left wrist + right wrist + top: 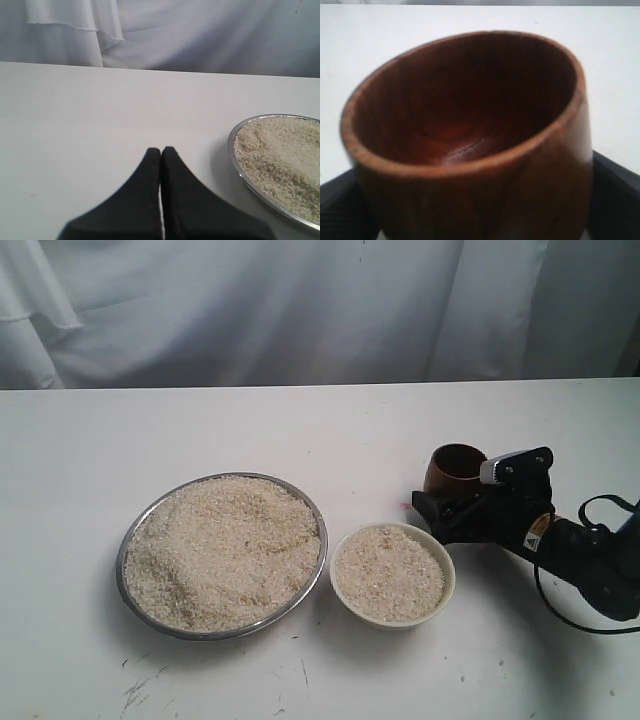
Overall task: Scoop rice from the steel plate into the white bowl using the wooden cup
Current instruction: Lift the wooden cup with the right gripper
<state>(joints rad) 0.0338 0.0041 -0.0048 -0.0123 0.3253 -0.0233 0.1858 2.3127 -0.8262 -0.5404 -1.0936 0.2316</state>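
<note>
right hand [462, 498] clasps wooden cup [455, 466] (near bowl [392, 573])

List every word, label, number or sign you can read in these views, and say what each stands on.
Readable text: none.
A warning sticker on the right arm: a triangle sign shows, but its print is too small to read.
The wooden cup, white bowl and steel plate show no markings.

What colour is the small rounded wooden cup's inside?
Glossy reddish-brown wooden cup interior; right wrist view shows it best.
</note>
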